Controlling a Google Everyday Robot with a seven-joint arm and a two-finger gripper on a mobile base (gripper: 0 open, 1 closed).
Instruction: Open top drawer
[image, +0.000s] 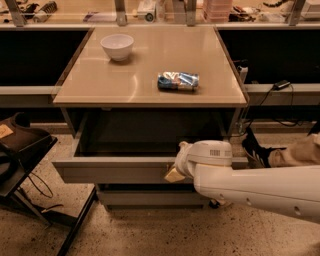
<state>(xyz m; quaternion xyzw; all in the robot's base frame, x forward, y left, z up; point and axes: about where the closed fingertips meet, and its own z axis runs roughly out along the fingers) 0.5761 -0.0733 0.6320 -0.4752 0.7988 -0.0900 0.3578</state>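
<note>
End effector (173, 174) sits at front edge of pulled-out top drawer (110, 171).

We make out the gripper (174, 173) only as a pale tip at the front rim of the drawer (115, 172), right of centre; the wrist (207, 155) covers the rest. The arm (265, 192) hides the front's right end and runs off the right edge. Inside, the drawer is too dark to read. Print on the can (178, 80) is too small.
</note>
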